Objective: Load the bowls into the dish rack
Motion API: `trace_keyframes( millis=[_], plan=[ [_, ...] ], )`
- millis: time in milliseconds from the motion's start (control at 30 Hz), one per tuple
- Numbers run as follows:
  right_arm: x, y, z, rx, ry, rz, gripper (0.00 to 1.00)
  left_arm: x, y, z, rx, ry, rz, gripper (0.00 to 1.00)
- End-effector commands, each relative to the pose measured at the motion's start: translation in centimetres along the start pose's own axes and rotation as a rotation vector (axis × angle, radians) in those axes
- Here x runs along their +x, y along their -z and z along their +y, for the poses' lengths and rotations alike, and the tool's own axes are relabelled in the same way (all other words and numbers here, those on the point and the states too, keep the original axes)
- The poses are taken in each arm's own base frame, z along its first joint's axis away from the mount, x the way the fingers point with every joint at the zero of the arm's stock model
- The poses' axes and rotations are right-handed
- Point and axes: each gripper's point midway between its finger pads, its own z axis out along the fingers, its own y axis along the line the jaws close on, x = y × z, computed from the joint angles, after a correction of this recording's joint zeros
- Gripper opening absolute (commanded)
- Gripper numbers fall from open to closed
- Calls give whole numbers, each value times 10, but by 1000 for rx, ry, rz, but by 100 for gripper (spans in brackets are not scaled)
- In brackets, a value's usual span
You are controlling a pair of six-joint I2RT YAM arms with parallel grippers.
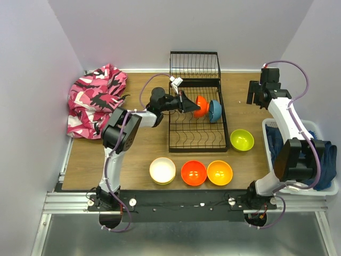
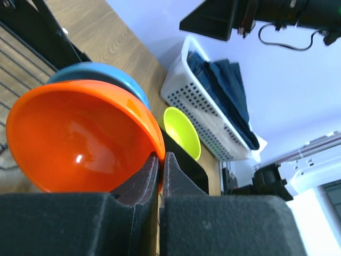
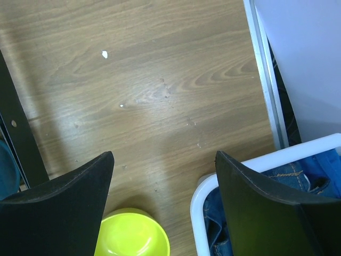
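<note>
The dish rack (image 1: pixel 195 140), black wire with curved dividers, sits directly under my left gripper (image 1: pixel 192 106). Its long axis runs away from the arm bases, and its wire flap (image 1: pixel 195 65) stands upright at the far end. My left jaws are almost closed, pinching the thin rim of the glossy orange-red bowl (image 2: pixel 80 136). That bowl stands on edge over the rack with its hollow facing back at the gripper. The blue bowl (image 2: pixel 106 72) stands on edge just beyond it, close against its back.

My right gripper (image 3: pixel 164 160) is spread wide and holds nothing. It hangs over bare wood-grain table (image 3: pixel 160 80). The white perforated basket (image 3: pixel 200 194) is beside one finger and the lime green bowl (image 3: pixel 133 234) is nearly beneath the gripper, mouth up. Well back from both grippers, the cream-white bowl (image 1: pixel 162 170), red bowl (image 1: pixel 194 173) and orange bowl (image 1: pixel 219 172) sit in a row, mouths up.
</note>
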Motion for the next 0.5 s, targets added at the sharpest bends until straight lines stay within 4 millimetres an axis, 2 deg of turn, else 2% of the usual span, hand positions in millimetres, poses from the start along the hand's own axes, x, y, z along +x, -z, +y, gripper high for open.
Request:
trace_keyframes(
  millis=[0, 133, 333, 467],
  plan=[
    [-5, -3, -6, 33, 16, 6, 85, -18, -14, -13, 106, -29, -66, 0],
    [-6, -6, -6, 36, 22, 10, 85, -18, -21, -14, 141, -10, -60, 0],
    [-7, -8, -7, 45, 25, 16, 85, -7, -24, -6, 156, 27, -53, 0],
    [-3, -10, -6, 44, 28, 23, 85, 3, -29, -12, 194, 40, -38, 0]
  ],
)
